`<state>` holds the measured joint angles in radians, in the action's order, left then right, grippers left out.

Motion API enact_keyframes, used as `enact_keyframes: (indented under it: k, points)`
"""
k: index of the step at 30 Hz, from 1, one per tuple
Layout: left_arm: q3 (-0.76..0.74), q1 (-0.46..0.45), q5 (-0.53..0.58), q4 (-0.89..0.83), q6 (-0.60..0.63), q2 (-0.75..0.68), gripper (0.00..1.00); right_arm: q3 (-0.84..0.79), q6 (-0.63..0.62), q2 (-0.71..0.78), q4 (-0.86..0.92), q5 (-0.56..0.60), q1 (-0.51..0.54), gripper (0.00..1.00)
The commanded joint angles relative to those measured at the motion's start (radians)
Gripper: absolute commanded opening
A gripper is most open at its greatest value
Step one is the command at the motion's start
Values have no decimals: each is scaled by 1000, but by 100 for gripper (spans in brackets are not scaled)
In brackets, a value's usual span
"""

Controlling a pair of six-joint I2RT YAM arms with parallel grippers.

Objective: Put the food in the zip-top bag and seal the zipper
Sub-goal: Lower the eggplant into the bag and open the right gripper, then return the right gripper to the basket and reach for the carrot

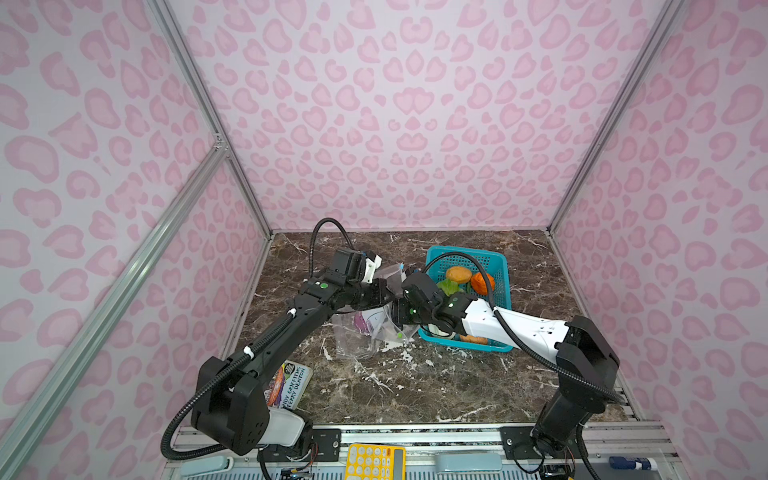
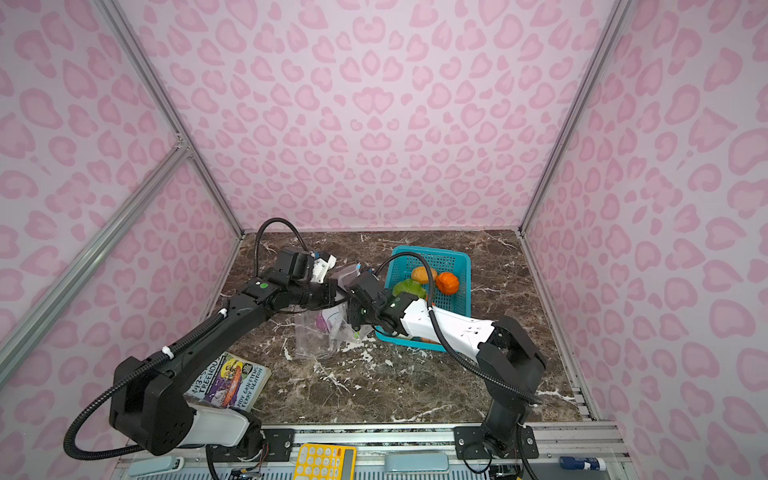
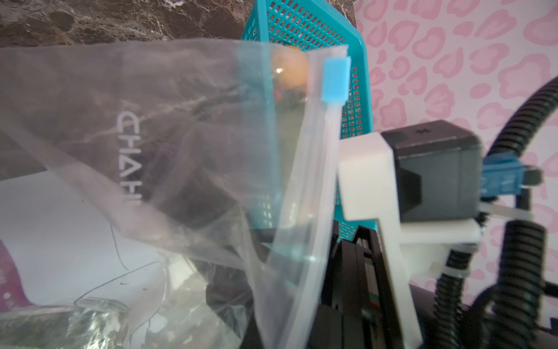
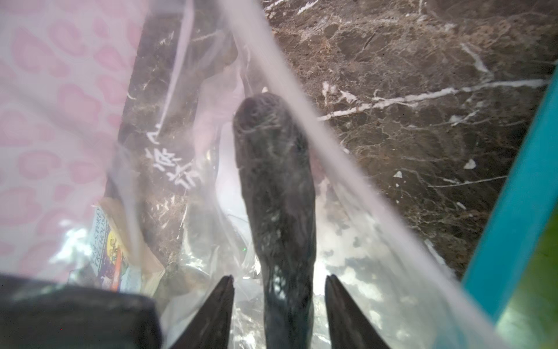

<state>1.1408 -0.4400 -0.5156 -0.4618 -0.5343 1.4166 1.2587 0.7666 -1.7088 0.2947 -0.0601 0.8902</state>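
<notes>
The clear zip-top bag [image 1: 357, 336] lies left of the teal basket [image 1: 496, 266], its mouth lifted. My left gripper [image 1: 384, 289] is shut on the bag's upper edge; plastic hides its fingers in the left wrist view. The zipper [image 3: 314, 187] runs along that edge to its blue slider [image 3: 335, 80]. My right gripper [image 4: 279, 287] is open inside the bag's mouth, with a dark, long food piece [image 4: 274, 196] lying loose between its jaws. A purple-and-white printed piece shows through the bag. In the basket are a tan piece [image 1: 458, 274], an orange piece [image 1: 482, 282], the green cabbage [image 1: 451, 287] and another tan piece.
A paperback book [image 1: 291, 384] lies at the front left beside the left arm. A yellow calculator [image 1: 374, 461] and a blue marker [image 1: 631, 462] rest on the front rail. Pink patterned walls close in three sides of the marble table [image 1: 457, 386].
</notes>
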Motion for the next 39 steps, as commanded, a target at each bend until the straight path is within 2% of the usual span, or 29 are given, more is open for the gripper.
enact_keyframes:
  k: [1,5,11,19,23,26,31,39]
  points:
    - [2,3,1,20,4,-7,3,-21,-3,23,-50,23,2,63]
    - [2,6,1,20,4,-7,3,-42,-9,61,-74,36,3,65]
    - [2,8,0,20,5,-7,3,-25,-67,129,-7,79,-15,65]
    - [4,9,2,20,7,-6,3,-23,-209,242,216,109,-143,66]
    - [4,9,-3,20,7,-4,3,-16,-317,296,410,149,-227,73]
    - [5,9,-5,20,7,-4,3,-39,-365,337,503,169,-290,74]
    - [5,8,-7,20,7,1,3,-84,-413,368,583,170,-357,99]
    - [4,9,-8,20,8,1,3,-124,-433,296,605,70,-375,98]
